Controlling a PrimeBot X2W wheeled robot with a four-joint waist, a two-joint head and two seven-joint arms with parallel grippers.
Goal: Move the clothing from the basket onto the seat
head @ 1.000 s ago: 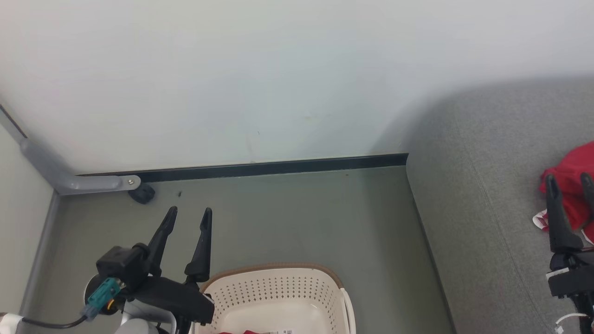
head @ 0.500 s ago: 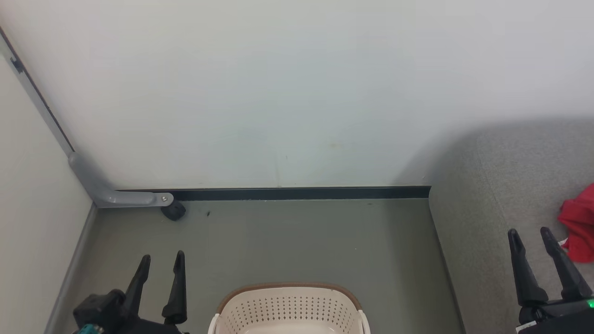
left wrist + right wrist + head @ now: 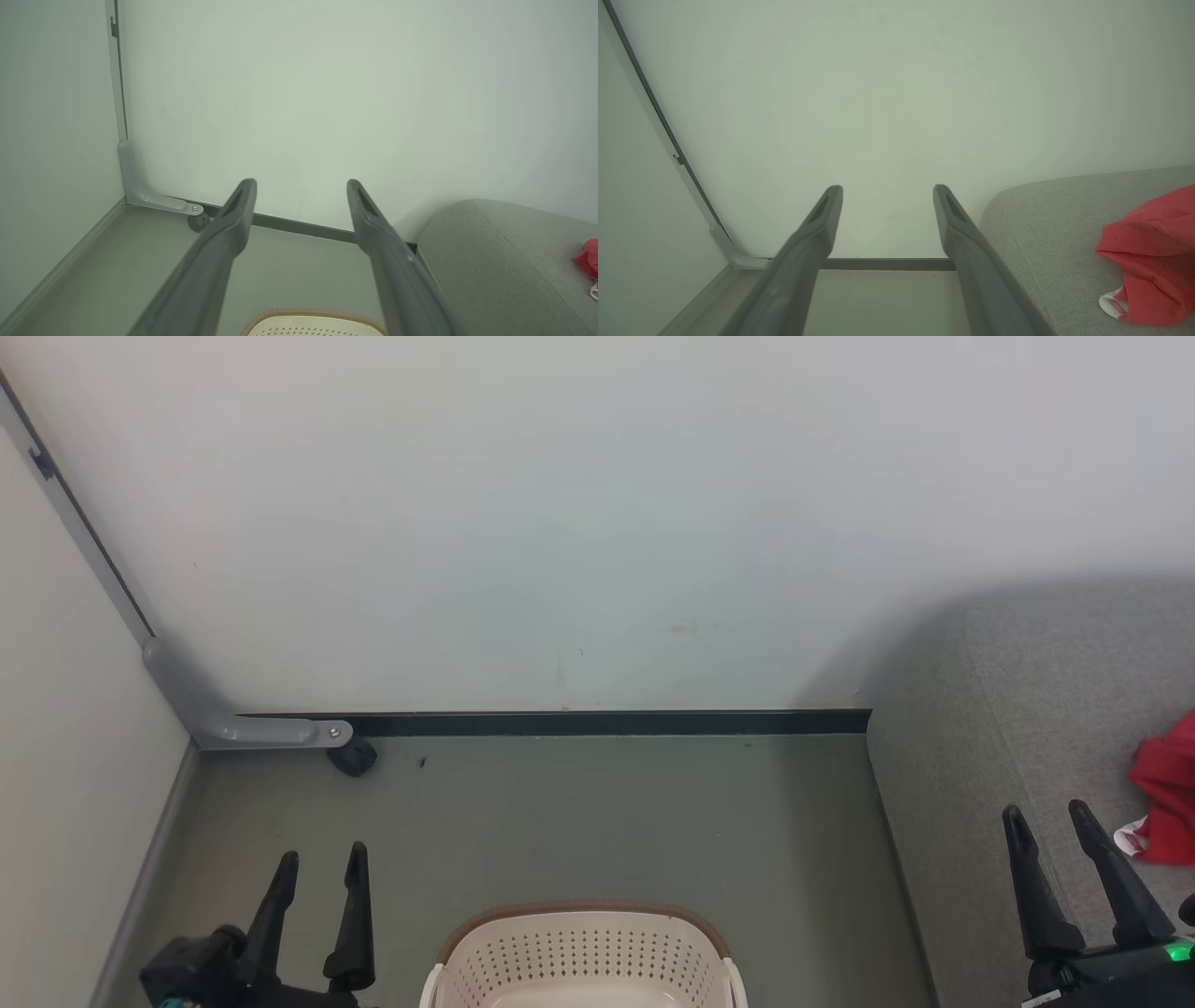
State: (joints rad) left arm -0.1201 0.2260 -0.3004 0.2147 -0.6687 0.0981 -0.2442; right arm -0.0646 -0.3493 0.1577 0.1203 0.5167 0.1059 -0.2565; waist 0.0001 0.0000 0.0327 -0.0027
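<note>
Head view: left hand (image 3: pixel 324 852) just left of the basket (image 3: pixel 579 907), right hand (image 3: pixel 1045 809) well right of it over the seat (image 3: pixel 1008 709) — both spread wide, empty — beside red clothing (image 3: pixel 1167 793) that looks light and limp, best pinched at a bunched fold.
</note>
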